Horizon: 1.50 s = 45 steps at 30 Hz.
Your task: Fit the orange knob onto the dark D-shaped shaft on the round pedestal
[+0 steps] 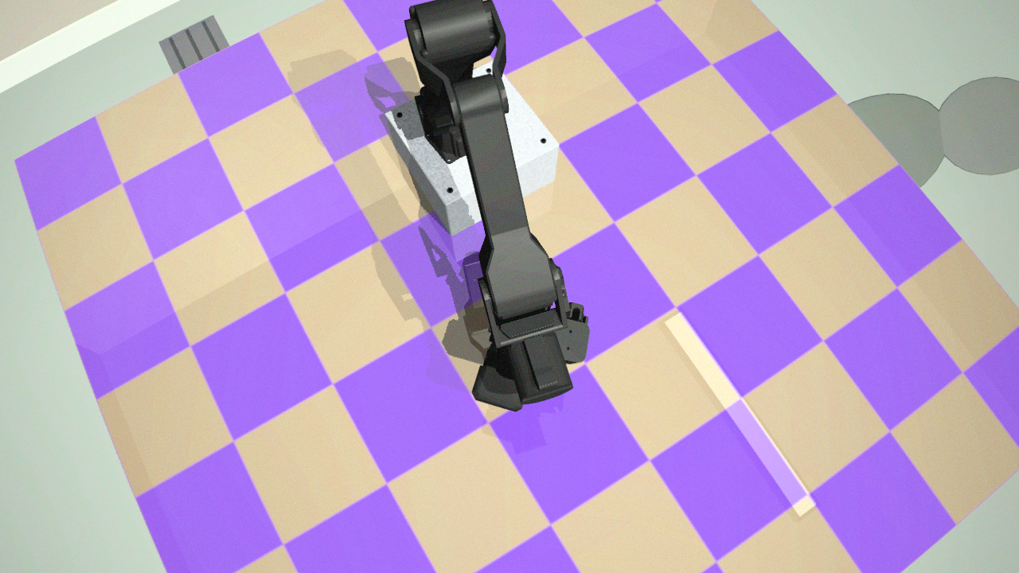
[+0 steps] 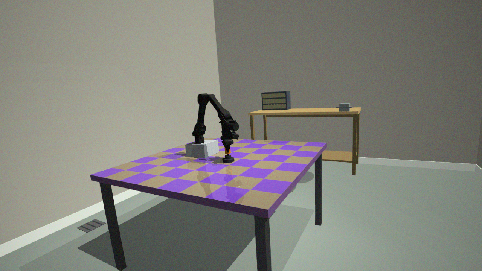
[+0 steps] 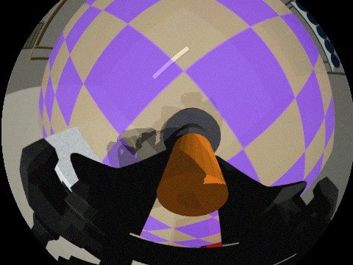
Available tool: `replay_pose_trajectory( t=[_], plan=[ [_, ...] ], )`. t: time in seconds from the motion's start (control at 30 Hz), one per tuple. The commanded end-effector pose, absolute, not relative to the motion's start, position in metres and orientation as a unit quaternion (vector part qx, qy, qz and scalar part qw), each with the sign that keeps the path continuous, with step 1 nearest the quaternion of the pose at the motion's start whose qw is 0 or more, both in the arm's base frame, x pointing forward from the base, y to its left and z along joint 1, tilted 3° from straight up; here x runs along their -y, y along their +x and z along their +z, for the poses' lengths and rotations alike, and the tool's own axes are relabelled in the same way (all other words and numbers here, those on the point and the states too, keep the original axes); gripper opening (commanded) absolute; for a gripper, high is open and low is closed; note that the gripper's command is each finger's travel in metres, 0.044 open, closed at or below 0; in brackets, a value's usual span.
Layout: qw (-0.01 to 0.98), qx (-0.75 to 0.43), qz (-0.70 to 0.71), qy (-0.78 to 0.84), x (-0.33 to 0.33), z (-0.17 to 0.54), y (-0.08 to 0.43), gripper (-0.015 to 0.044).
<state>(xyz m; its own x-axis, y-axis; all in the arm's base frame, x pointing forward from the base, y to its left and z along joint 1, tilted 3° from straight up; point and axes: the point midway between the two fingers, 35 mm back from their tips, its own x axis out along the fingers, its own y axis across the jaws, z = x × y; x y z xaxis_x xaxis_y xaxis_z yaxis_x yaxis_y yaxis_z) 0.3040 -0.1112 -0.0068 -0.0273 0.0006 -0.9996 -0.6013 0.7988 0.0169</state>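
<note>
The orange knob is upright between the fingers of my gripper, which is shut on it. The dark round pedestal stands on the table directly below the knob. In the wrist view the knob's lower end overlaps the pedestal's raised middle. In the exterior view it is at or just above the pedestal's upper part. The shaft is hidden, and I cannot tell how far it is inside the knob. In the top view the arm hides the knob and pedestal.
The arm's pale base block stands on the checkered table behind the pedestal. A pale strip shows on the tabletop. A wooden bench stands away by the wall.
</note>
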Motion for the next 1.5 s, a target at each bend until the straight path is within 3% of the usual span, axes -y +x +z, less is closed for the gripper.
replay_pose_trajectory(
  t=[0.0, 1.47],
  plan=[
    [0.661, -0.679, 0.228, -0.223, 0.1115, -0.0073, 0.3041, 0.0],
    [0.634, -0.652, 0.297, -0.291, 0.1118, -0.0073, 0.3045, 0.0]
  ],
)
